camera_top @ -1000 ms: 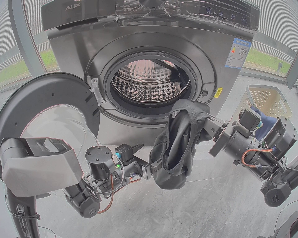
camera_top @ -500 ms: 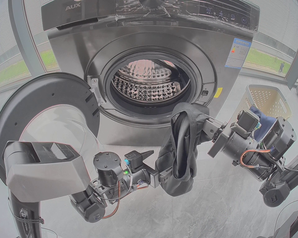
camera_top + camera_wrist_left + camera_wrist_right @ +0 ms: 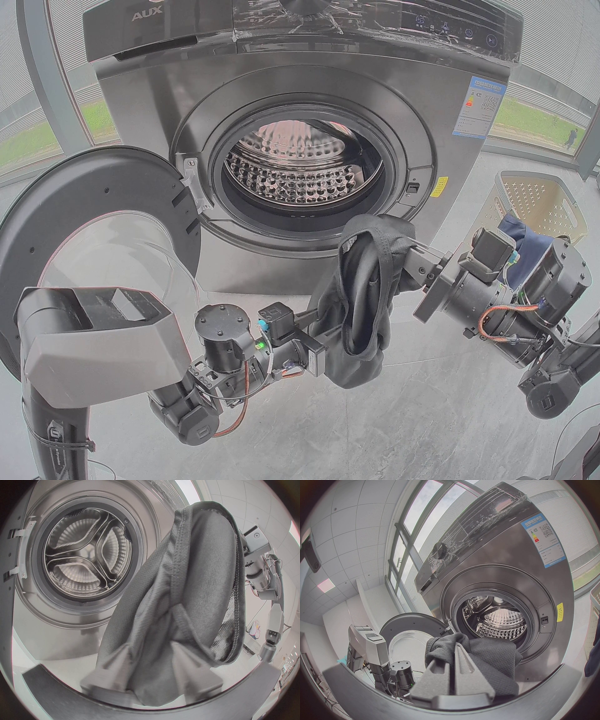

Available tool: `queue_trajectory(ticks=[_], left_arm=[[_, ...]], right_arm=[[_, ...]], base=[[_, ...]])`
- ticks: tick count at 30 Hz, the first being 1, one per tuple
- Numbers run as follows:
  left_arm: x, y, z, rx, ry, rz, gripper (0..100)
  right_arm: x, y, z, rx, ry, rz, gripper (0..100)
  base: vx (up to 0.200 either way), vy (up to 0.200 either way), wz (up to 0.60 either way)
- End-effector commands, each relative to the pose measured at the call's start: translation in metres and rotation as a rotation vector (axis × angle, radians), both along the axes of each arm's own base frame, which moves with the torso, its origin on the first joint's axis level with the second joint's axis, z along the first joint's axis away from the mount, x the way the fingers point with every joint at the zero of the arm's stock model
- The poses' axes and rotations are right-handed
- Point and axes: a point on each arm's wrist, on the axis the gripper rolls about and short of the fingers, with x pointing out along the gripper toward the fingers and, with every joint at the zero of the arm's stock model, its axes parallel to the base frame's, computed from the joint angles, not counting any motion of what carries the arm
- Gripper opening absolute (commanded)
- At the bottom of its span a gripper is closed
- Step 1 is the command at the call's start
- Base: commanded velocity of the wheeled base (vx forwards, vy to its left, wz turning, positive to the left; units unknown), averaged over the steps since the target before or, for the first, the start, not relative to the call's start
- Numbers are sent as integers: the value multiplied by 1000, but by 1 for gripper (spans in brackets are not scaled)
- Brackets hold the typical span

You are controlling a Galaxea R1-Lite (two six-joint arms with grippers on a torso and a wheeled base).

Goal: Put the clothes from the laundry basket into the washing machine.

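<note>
Here's the dark garment [image 3: 365,294], strung between both arms in front of the washing machine [image 3: 300,81], just off the 5 o'clock edge of the open drum [image 3: 300,169]. Its long axis runs nearly upright, top end toward 1 o'clock, bottom toward 7. The right gripper [image 3: 409,259] has its fingers pinched together on the top fold. The left gripper [image 3: 326,351] is closing on the lower bunch, a finger on each side of the cloth. The door [image 3: 94,200] is swung wide at 9 o'clock. At 3 o'clock, the laundry basket [image 3: 544,194] holds a blue cloth [image 3: 531,244].
</note>
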Motion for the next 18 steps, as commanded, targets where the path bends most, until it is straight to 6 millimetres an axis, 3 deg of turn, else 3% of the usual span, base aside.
queue_trajectory(ticks=[1, 6, 18], left_arm=[[5, -3, 3, -18, -19, 6, 0], [9, 4, 13, -36, -40, 34, 0], [-11, 67, 53, -46, -62, 183, 0]], right_arm=[[1, 1, -2, -5, 6, 1, 0], [1, -1, -3, -6, 8, -5, 0], [15, -12, -7, -14, 18, -66, 0]], base=[[0, 0, 0], [0, 0, 0], [0, 0, 0]])
